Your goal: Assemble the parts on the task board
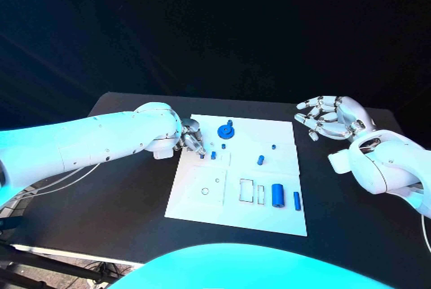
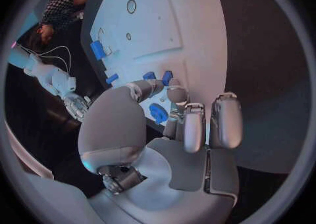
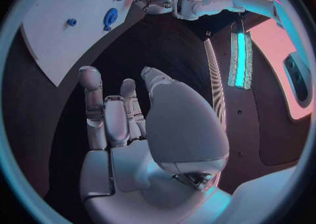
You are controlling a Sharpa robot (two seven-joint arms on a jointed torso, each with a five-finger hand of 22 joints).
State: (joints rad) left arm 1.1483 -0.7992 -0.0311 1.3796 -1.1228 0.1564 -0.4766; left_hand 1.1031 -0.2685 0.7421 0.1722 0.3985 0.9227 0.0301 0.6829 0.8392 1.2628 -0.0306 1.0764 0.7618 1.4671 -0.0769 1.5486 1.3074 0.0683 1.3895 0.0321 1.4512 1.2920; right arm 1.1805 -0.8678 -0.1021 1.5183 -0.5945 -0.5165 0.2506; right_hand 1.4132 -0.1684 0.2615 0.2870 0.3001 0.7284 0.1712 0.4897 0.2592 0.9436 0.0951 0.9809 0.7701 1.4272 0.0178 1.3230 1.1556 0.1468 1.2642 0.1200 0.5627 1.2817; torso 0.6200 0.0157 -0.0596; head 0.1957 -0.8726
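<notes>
The white task board (image 1: 235, 205) lies mid-table. A round blue part (image 1: 227, 132) stands near its far edge, and two small blue pegs (image 1: 213, 155) sit just in front of it. A blue cylinder (image 1: 278, 195) and a thin blue piece (image 1: 296, 200) lie by the slots on the right. My left hand (image 1: 191, 141) hovers over the board's left edge beside the pegs (image 2: 166, 76). Its thumb and fingers (image 2: 194, 124) are apart, and the round part (image 2: 158, 113) shows in the gap. My right hand (image 1: 331, 118) is raised right of the board, fingers spread and empty.
Two more small blue pieces (image 1: 260, 159) stand mid-board. Round holes (image 1: 205, 190) and rectangular slots (image 1: 247, 188) mark the board's near half. Bare black table (image 1: 108, 195) surrounds the board. The table's right edge lies close behind my right hand (image 3: 138, 129).
</notes>
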